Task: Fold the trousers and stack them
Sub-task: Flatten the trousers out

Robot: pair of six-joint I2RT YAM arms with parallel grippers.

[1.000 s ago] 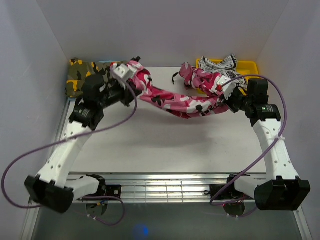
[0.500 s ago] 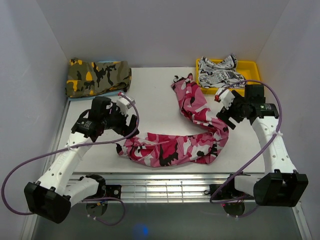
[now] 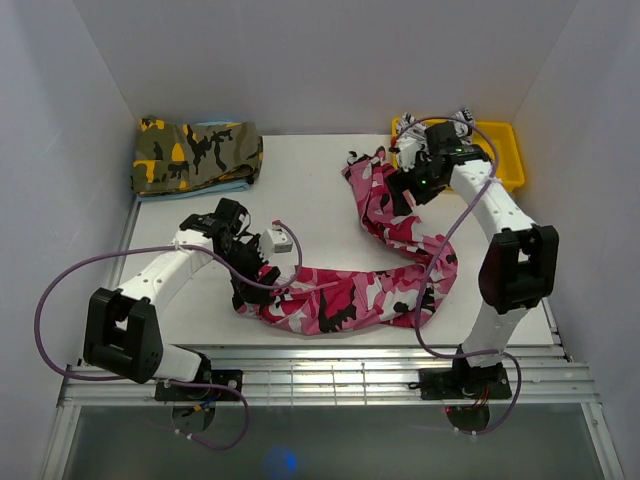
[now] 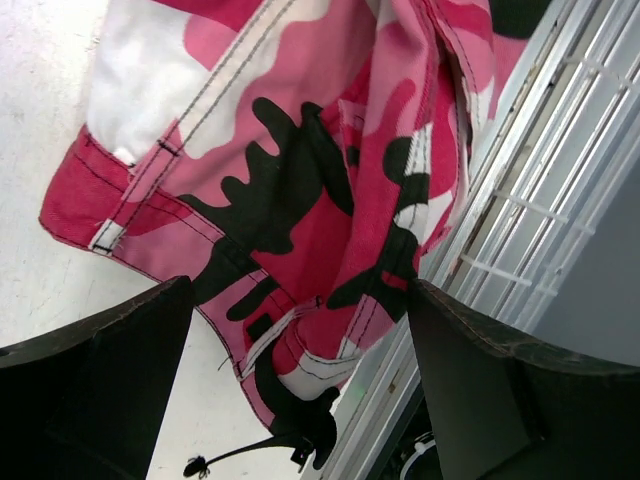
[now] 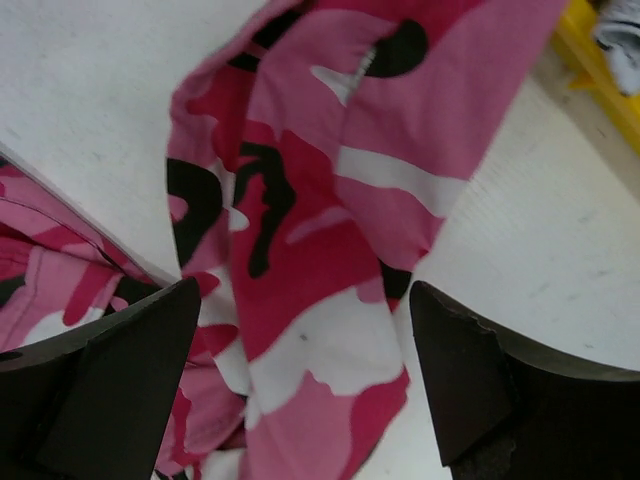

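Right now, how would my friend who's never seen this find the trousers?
On the white table, the trousers curl in a long hook from near the yellow tray at the far right down to the near edge. They are the only pink, white and black camouflage; the folded garment in the far left corner is olive and orange.

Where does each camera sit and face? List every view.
Top external: above and behind the bases, looking down at the table; both arms show.
Left wrist: on that arm, facing down at the trousers, near end; left tool open.
Right wrist: on that arm, facing down at their far end; right tool open.
Shared: all show the trousers.
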